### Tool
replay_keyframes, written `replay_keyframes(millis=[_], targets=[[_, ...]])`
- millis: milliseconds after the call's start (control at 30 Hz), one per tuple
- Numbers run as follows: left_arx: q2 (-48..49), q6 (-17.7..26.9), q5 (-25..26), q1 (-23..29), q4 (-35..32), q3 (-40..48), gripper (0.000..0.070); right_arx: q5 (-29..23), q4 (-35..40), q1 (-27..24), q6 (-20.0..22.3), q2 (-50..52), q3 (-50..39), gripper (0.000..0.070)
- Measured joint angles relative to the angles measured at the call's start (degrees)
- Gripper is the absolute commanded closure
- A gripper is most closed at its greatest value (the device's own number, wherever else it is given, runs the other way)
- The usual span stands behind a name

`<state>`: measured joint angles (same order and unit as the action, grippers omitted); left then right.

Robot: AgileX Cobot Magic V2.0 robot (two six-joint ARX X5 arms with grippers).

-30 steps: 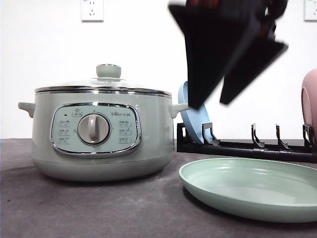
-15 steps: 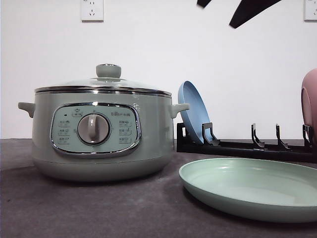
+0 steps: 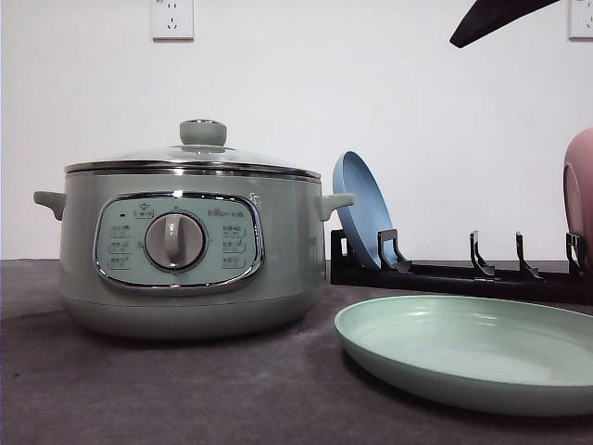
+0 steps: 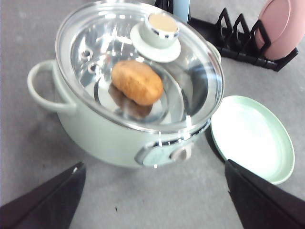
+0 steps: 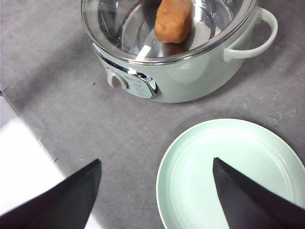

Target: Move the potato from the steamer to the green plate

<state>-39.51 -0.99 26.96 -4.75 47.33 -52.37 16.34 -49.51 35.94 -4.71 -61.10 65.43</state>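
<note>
The steamer (image 3: 190, 248) sits on the dark grey table (image 3: 185, 399) with its glass lid (image 3: 195, 158) closed, dial (image 3: 174, 241) facing the front camera. From that low angle the pot's contents are hidden behind the wall and the lid's glare. The left wrist view looks down through the glass and shows the potato (image 4: 137, 82) lying on the metal steaming tray inside, beside the lid's green knob (image 4: 159, 29). The right wrist view catches the same potato (image 5: 173, 20) from the other side, under the lid's rim.

The green plate (image 3: 473, 357) lies flat on the table just to the right of the steamer, near it but apart, and bare in all three views. Behind it a black dish rack (image 3: 463, 269) holds a blue plate (image 3: 363, 218) on edge, and a pink plate (image 3: 580, 199) stands at the frame's right border.

The left gripper (image 4: 152, 200) hangs above the steamer's front, its two dark fingers spread wide with nothing between them. The right gripper (image 5: 157, 200) is likewise wide apart and holding nothing, over the table edge and the near side of the green plate. In the front view a dark tip (image 3: 496, 17) juts in at the top right, probably part of the right arm, though too little shows to be sure.
</note>
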Motion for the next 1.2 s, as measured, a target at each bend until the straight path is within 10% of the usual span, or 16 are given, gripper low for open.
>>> replay_keyframes(millis=[333,733,1200], targets=[[-12.45,-1.30,-0.30,-5.94,-2.97,-12.73,0.0124,0.00,0.01,0.00,0.02,0.00,0.00,0.0237],[-35.82,0.68,-11.92,-15.28,0.51,-34.76,0.0144,0.00,-0.51,0.00,0.02,0.00,0.00,0.0237],[-51.43,4.55,-19.59,-19.68,-0.25,-39.29,0.0144,0.00,-0.49,0.00,0.02,0.00,0.00,0.0237]])
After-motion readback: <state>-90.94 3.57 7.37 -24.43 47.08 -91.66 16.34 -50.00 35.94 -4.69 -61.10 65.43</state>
